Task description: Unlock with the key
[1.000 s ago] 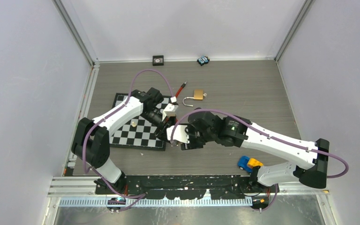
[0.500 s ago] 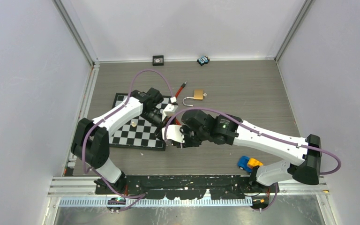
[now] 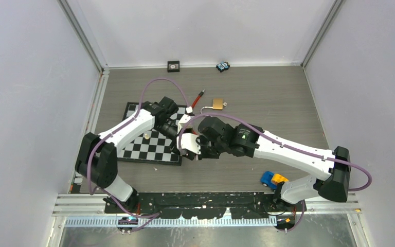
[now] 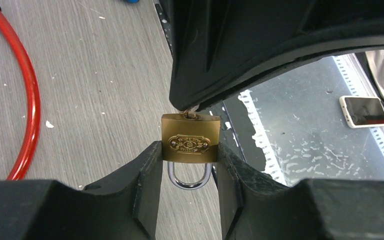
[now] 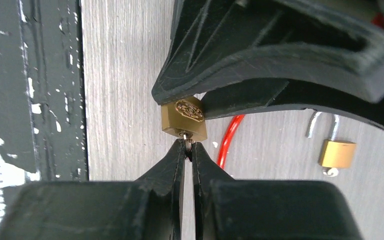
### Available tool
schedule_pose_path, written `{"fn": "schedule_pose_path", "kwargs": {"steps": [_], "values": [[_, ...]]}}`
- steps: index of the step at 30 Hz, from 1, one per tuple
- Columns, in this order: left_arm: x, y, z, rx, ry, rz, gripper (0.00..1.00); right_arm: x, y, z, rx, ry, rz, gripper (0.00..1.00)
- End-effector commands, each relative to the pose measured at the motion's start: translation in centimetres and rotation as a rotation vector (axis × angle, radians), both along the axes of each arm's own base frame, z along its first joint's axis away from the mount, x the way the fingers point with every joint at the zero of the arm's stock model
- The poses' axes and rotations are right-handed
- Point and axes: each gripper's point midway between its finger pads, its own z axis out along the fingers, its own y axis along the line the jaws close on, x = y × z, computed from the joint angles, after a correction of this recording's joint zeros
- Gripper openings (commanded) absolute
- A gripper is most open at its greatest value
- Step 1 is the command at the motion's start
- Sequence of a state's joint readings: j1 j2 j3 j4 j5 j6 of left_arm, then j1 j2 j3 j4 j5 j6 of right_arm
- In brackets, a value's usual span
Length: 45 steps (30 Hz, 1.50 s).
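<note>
Padlock is clamped across its brass body in the left wrist view. The left claw is part open at body width, with one finger on each narrow side. The long axis runs vertically in frame, with the shackle toward the camera and the keyhole end away. The key is seen only as a small pale stub at the keyhole end. The rest is covered by the right claw, which is cut off by the top edge. A red cable lies on the bench at left, apart from the lock.

Right wrist view: the right claw is closed down to a thin slit, with its tips pinched on the key stub. The padlock sits just beyond the tips, joined to them only through the key. Its body is tilted, with the keyhole end turned toward the claw tips. The shackle and upper body are hidden by the left claw, and the key's bow is hidden between the fingers. A second padlock lies flat at right with its shackle swung open, well apart.

Top view: both claws are seen meeting at the right edge of the chessboard. The held lock and key are covered and too small to be made out. The second padlock lies further back, near the red cable.
</note>
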<state>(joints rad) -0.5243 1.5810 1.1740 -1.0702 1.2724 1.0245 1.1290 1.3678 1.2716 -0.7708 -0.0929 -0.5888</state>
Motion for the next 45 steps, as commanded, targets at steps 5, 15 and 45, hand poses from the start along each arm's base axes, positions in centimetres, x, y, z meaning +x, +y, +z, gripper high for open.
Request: {"fn": "schedule_pose_path", "kwargs": {"steps": [5, 15, 45], "values": [[2.1, -0.9, 0.6, -0.027, -0.114, 0.144, 0.0, 2.0, 1.1, 2.5, 0.219, 0.186, -0.167, 0.04], [4.4, -1.3, 1.0, -0.005, -0.189, 0.243, 0.0, 3.9, 0.7, 2.1, 0.313, 0.373, -0.298, 0.03], [11.6, -4.0, 2.9, 0.177, -0.783, 0.561, 0.0, 12.2, -2.7, 0.9, 0.659, 0.941, -0.697, 0.65]]}}
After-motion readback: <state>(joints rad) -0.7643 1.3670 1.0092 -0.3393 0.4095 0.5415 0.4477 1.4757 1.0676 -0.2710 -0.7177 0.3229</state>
